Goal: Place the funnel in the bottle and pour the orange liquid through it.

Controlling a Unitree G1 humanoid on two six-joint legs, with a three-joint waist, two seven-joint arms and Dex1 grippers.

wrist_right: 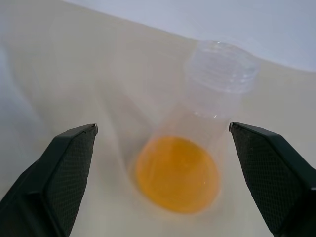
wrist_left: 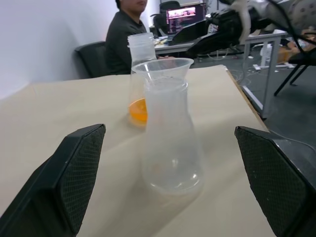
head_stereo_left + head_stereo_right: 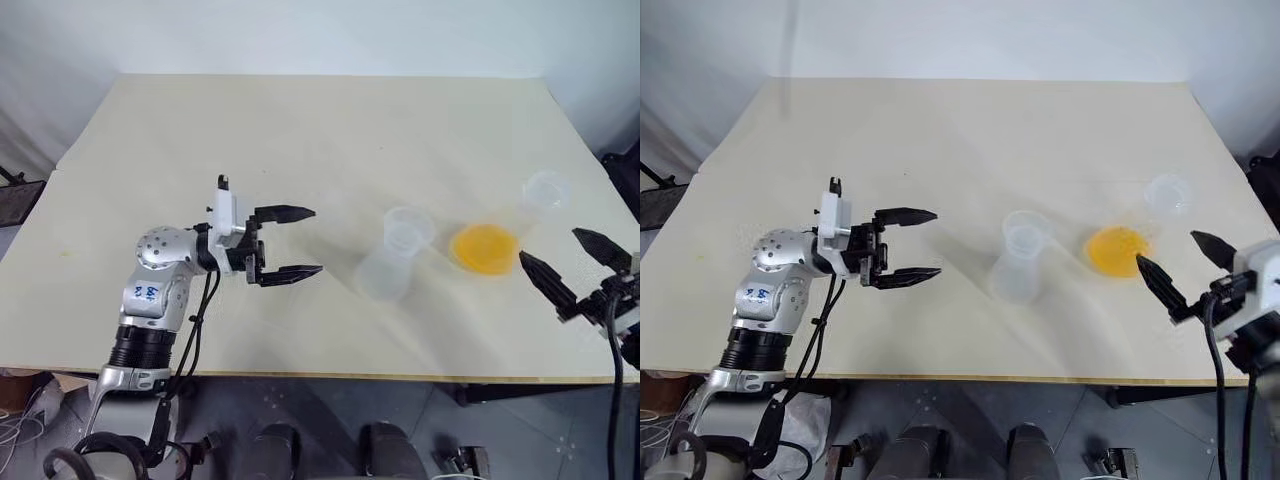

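Funnel (image 2: 163,66) already sitting in the neck of the bottle (image 3: 385,275), mid-table, so just the pour left by the look of it. Orange liquid (image 3: 484,248) pooled at the bottom of the longer-necked flask (image 1: 197,148) just beside it, on the robot's right; bottle looks empty. Both flasks thin clear plastic, so probably light, a bit slick and easy to tip, and that funnel could wobble out if bumped. Best bet: grab the liquid flask around the neck or upper cone, steady the bottle low down. Left gripper (image 3: 290,242) spread wide, aimed at the bottle, holding nothing. Right gripper (image 3: 572,262) also wide, empty, near the liquid flask.
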